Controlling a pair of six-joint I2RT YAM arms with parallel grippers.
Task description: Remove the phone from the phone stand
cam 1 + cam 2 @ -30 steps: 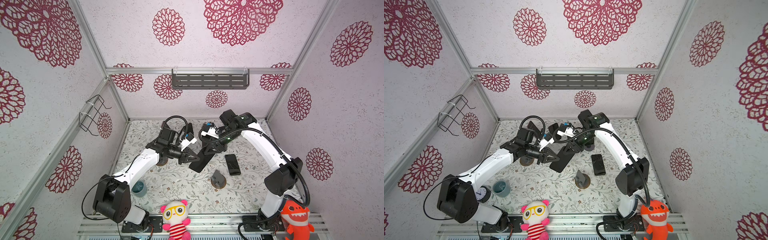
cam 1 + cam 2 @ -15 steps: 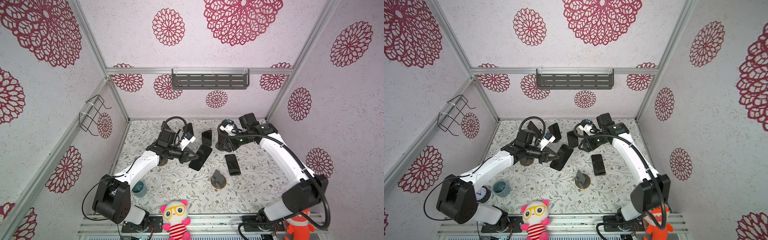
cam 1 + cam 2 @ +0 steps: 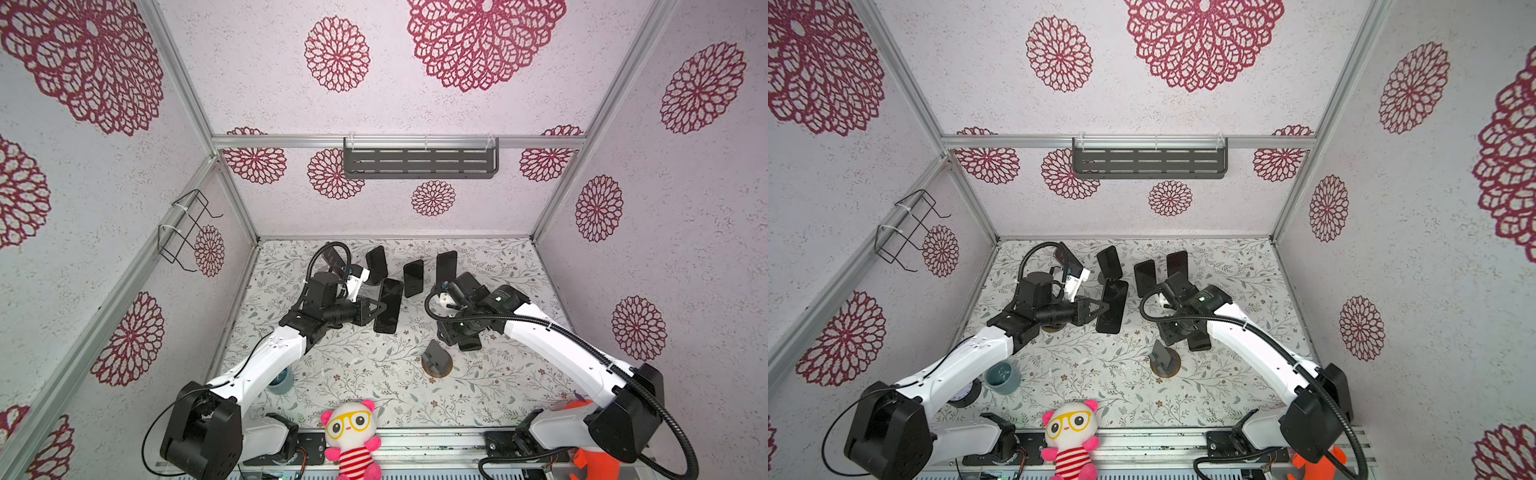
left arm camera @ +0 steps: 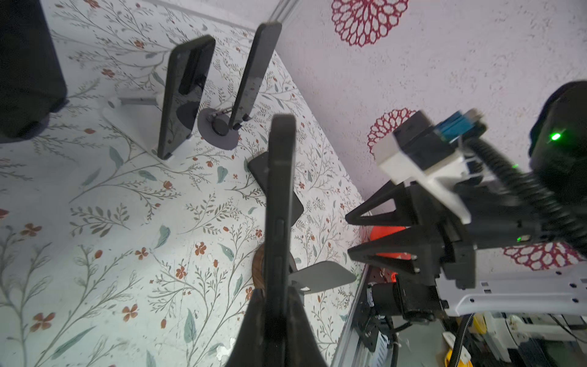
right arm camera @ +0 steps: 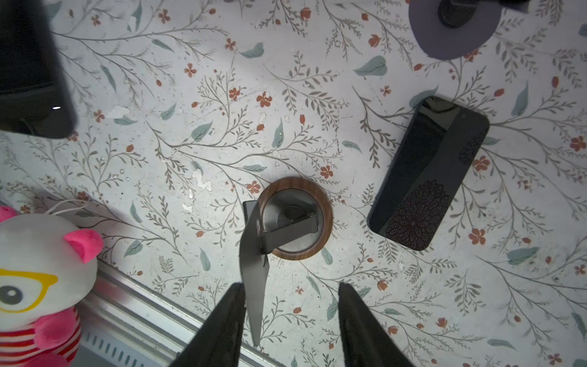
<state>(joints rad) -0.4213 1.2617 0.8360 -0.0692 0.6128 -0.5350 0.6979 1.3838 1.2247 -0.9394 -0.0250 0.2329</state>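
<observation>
Left gripper (image 4: 275,302) pinching phone (image 4: 281,190) by its faces, phone in the air above table (image 5: 190,143), clear of empty stand (image 5: 295,219), right gripper (image 5: 290,287) spread, hovering over that stand, second phone (image 5: 428,173) flat beside it.

A second ago my right hand (image 5: 291,287) was up against the phone (image 3: 389,305) that my left hand (image 3: 375,309) grips. I've since drawn it clear and lowered it, so the empty stand (image 5: 295,219) now sits just ahead of its spread fingers, with another phone (image 5: 428,173) lying flat off to one side. The gripped phone has straightened from its slant.
</observation>
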